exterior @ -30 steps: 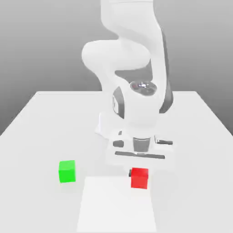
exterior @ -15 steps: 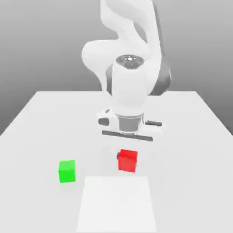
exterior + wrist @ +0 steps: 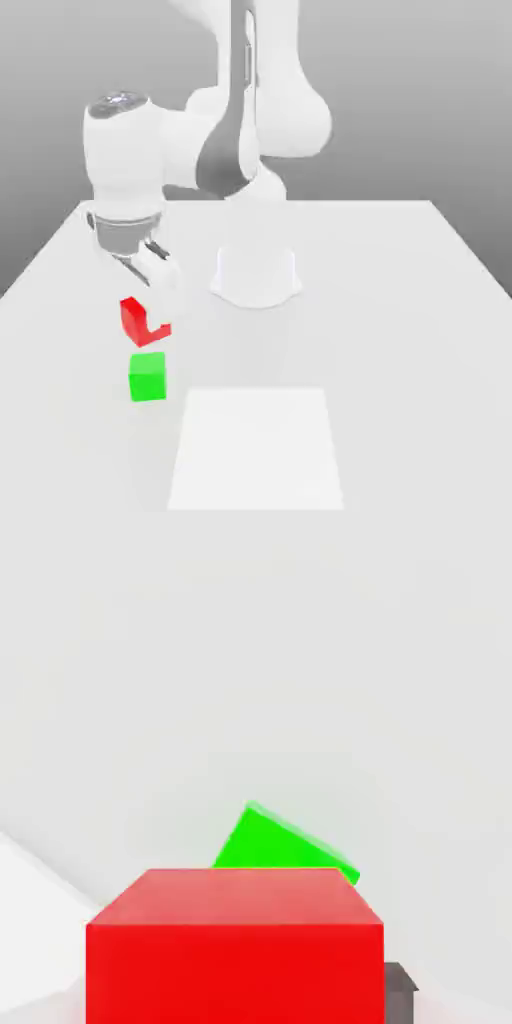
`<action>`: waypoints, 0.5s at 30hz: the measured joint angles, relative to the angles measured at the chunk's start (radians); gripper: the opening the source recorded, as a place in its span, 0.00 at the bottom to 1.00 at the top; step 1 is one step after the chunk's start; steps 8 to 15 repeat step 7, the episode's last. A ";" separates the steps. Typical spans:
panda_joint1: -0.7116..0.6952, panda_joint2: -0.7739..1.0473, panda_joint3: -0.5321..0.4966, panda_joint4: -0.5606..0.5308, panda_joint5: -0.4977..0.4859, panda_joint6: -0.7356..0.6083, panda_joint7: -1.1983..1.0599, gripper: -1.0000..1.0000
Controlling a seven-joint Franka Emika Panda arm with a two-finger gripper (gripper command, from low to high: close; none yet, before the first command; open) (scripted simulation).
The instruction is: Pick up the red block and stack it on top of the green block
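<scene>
Your red block [image 3: 139,320] is a small bright cube with plain matte faces, and it hangs in the air, tilted, with one corner low. It sits just above the green block [image 3: 147,376] and a little toward the exterior view's left of it; a thin gap keeps the two apart. The gripper [image 3: 152,300] has its fingers closed on the red block, which is clear of the table. In the hand view the red block [image 3: 235,947] looms close, with a slice of the green block [image 3: 275,844] showing past its upper edge and a dark fingertip [image 3: 399,990] beside its lower corner.

The green block is the same size, equally plain, and rests flat on the table [image 3: 400,300]. That table is pale white-grey and matte. A brighter white rectangular patch [image 3: 258,450] lies on it, just to the exterior view's right of the green block and nearer the camera. The arm's round base [image 3: 255,275] stands on the table, behind the green block and toward the exterior view's right. The backdrop behind the table is a plain grey gradient.

From the green block, the table's left edge is near, while the right edge is well apart. Bare surface runs between the green block and the base.
</scene>
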 joint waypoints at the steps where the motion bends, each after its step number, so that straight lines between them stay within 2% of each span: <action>1: 0.005 0.035 -0.002 0.001 0.014 0.034 -0.009 0.00; 3: 0.017 0.107 -0.002 0.004 0.052 0.102 -0.035 0.00; 4: 0.018 0.141 0.001 0.005 0.076 0.134 -0.052 1.00; 15: 0.025 0.141 0.001 0.005 0.076 0.134 -0.052 1.00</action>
